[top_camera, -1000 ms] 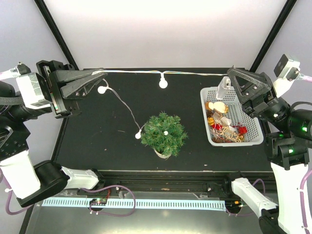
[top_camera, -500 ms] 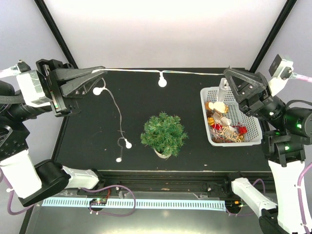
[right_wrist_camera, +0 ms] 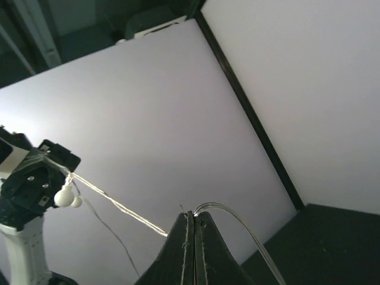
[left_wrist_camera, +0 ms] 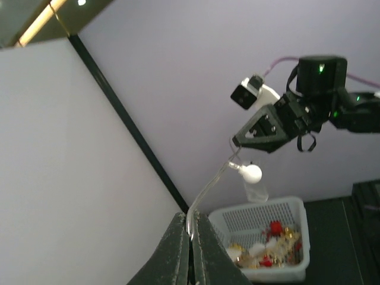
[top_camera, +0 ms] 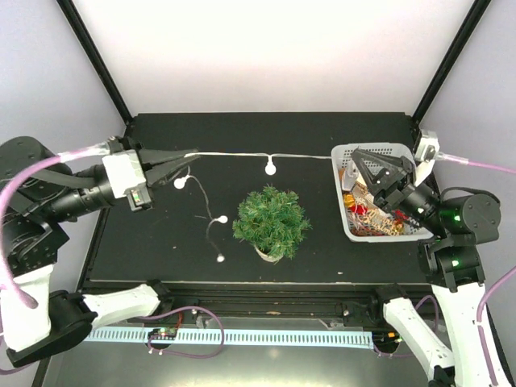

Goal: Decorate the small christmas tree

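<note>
The small christmas tree [top_camera: 272,222] stands on its white base at the middle front of the black table. A thin light string [top_camera: 242,155] with white bulbs is stretched level between both grippers, behind and above the tree; one bulb [top_camera: 270,167] hangs at its middle. My left gripper [top_camera: 193,152] is shut on the string's left part, and the wire [left_wrist_camera: 209,187] runs out of its closed tips. My right gripper [top_camera: 352,152] is shut on the right end; the wire [right_wrist_camera: 122,208] shows at its tips. A loose tail [top_camera: 211,230] with bulbs hangs in the air left of the tree.
A white mesh basket [top_camera: 344,205] of red, gold and white ornaments sits at the right of the table, under my right gripper. It also shows in the left wrist view [left_wrist_camera: 255,218]. Black frame posts stand at the back corners.
Both grippers have come down and inward toward the table, lowering the stretched string closer to the tree. The loose tail came off the tree and hangs in the air left of it.
</note>
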### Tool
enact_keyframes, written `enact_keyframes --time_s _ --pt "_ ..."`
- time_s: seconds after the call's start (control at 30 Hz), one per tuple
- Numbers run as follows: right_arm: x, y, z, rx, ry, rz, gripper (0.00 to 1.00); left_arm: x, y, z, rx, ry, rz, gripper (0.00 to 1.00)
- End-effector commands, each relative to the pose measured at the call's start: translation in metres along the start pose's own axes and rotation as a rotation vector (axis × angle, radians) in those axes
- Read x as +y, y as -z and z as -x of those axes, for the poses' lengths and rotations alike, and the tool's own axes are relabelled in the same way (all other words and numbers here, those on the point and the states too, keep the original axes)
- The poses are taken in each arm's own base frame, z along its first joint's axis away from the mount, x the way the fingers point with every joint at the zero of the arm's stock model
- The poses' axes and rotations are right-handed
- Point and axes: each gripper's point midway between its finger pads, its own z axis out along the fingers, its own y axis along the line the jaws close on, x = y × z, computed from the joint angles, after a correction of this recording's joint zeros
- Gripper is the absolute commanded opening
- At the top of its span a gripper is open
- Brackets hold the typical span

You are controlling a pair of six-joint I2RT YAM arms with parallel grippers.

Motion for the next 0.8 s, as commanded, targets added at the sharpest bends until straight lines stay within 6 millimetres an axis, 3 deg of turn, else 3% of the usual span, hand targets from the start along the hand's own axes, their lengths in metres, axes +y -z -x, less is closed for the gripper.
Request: enact_keyframes --time_s 0.0,0.23,0.77 --pt "-0.062 0.012 -0.024 -0.006 -0.033 -0.237 0.01 0.010 0.028 0.015 -0.051 -0.118 0.140 0.02" --pt "-0.099 0.025 -0.062 0.029 -0.075 -0.326 0.01 0.007 0.000 -0.053 0.105 -0.079 0.115 0.02" --pt "-0.166 0.043 -0.106 0.104 -0.065 -0.542 0.01 0.020 -0.028 -0.121 0.274 -0.018 0.161 0.02"
